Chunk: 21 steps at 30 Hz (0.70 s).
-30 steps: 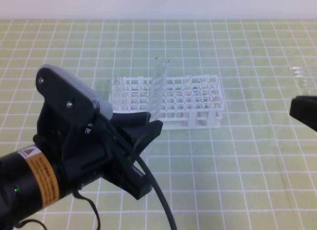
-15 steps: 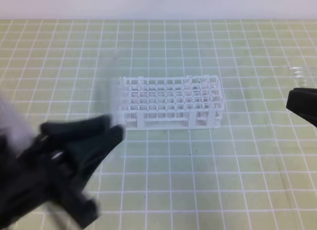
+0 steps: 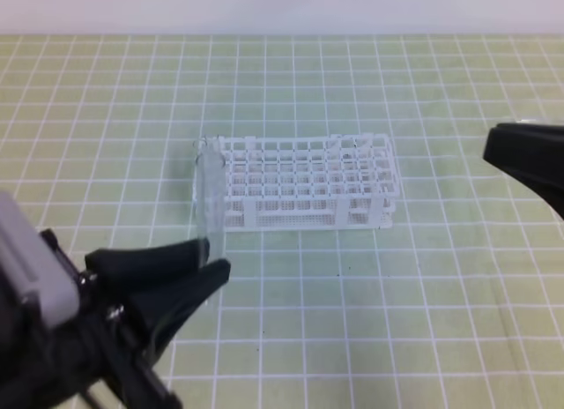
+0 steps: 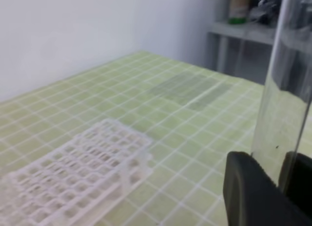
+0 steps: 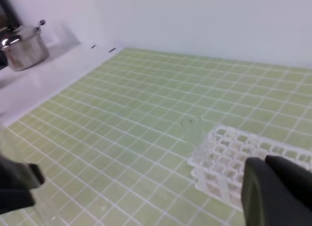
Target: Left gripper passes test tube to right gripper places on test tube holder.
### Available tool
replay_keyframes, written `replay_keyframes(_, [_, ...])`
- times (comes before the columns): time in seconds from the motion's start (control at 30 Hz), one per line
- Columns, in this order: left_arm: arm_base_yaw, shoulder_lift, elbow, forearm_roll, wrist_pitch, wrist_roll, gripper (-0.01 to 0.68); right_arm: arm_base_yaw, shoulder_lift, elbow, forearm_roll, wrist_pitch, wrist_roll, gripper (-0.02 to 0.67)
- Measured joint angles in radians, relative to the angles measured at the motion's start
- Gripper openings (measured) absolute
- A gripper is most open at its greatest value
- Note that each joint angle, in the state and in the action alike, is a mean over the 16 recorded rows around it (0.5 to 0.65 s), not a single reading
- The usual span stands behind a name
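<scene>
Green bench [image 3: 441, 294] with white grid lines, pale wall behind. Left claw [image 3: 208, 255] at lower left of overhead view, fingers pinched on test tube [image 3: 209, 193]; tube stands upright, rising from claw tips, clear glass. Left wrist view: tube [image 4: 285, 84] clamped between two black fingers [image 4: 248, 197]. White rack [image 3: 304, 182] beyond left claw, just right of tube, apart from it. Right claw [image 3: 529, 158] at right edge, well apart from rack, fingers together, nothing held.
</scene>
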Motion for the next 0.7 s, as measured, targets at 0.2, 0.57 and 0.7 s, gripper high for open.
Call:
replay_keyframes(0.2, [0.126, 0.065, -0.017, -0.022, -0.119, -0.002, 0.035, 0.073, 0.082, -0.054, 0.093, -0.016, -0.118, -0.016])
replay_keyframes(0.57, [0.314, 0.119, -0.023, -0.067, -0.307, -0.015, 0.048, 0.38, 0.269, -0.174, -0.073, -0.198, -0.043, -0.016])
replay_keyframes(0.7, [0.331, 0.123, -0.023, -0.067, -0.324, -0.019, 0.06, 0.456, 0.33, -0.192, -0.23, -0.26, 0.089, -0.016])
